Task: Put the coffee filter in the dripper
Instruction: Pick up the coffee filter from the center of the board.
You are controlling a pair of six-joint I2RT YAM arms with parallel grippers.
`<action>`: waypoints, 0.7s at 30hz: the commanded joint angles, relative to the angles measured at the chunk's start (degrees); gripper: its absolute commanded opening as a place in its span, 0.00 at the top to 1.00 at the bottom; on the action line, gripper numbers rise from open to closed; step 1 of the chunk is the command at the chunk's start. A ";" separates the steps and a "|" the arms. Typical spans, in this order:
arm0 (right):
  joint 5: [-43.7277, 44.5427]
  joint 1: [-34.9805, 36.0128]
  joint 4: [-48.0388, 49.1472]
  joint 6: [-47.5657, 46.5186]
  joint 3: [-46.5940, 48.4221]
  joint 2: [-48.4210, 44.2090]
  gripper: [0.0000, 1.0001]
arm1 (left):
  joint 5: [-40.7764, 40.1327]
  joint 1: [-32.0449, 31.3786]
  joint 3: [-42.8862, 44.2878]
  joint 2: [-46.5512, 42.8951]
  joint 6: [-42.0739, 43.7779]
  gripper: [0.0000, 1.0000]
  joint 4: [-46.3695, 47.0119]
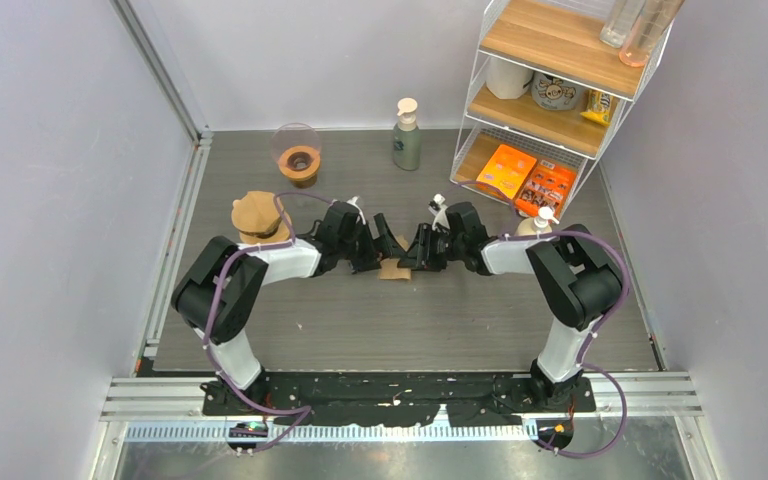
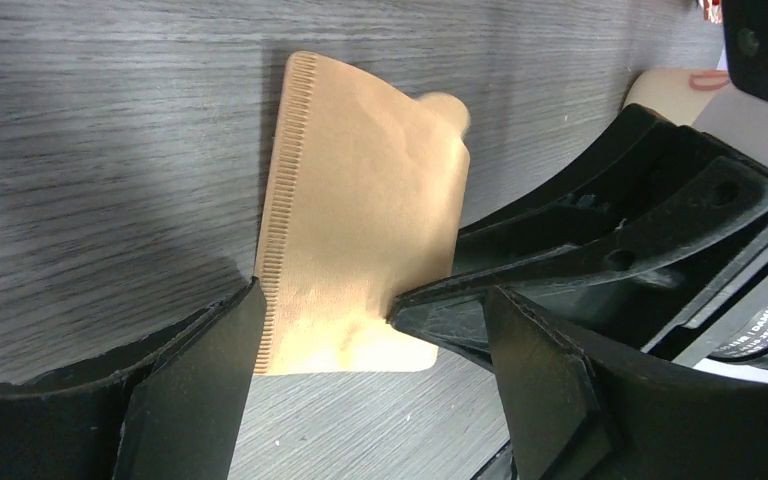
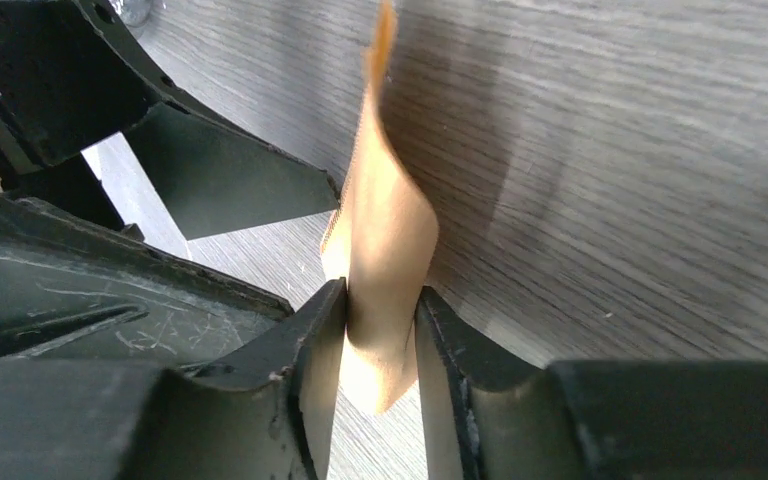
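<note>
One brown coffee filter (image 2: 360, 210) stands on edge at the middle of the table (image 1: 260, 320), pinched between the narrowed fingers of the right gripper (image 3: 380, 300), while the left gripper (image 2: 372, 295) gapes wide around it, gripping nothing, well apart from the dripper (image 1: 298, 160) at the far left.

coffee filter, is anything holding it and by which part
The right gripper pinches the coffee filter by its plain side edge; the left gripper stands open, not gripping.
</note>
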 commanded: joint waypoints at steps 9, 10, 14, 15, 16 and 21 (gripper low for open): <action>-4.75 2.00 3.92 1.40 -0.44 -6.29 0.76 | -4.98 -0.74 -2.72 -6.38 4.74 0.09 -7.97; -5.03 2.00 3.92 1.36 -0.41 -7.30 0.76 | -5.70 -0.73 -3.35 -8.23 5.39 0.08 -8.04; -6.53 1.91 3.64 0.89 -0.35 -11.33 0.76 | -8.32 -0.12 -6.68 -17.56 8.16 0.06 -9.88; -6.93 1.98 3.37 0.47 -0.42 -12.90 0.76 | -8.62 0.02 -7.77 -20.08 8.76 0.06 -9.59; -7.09 1.99 3.11 0.24 -0.40 -13.81 0.76 | -8.66 0.15 -8.91 -22.80 9.25 0.05 -9.22; -9.72 1.99 2.07 -0.53 -1.35 -20.46 0.76 | -4.22 0.77 -14.85 -33.49 10.05 0.05 -2.14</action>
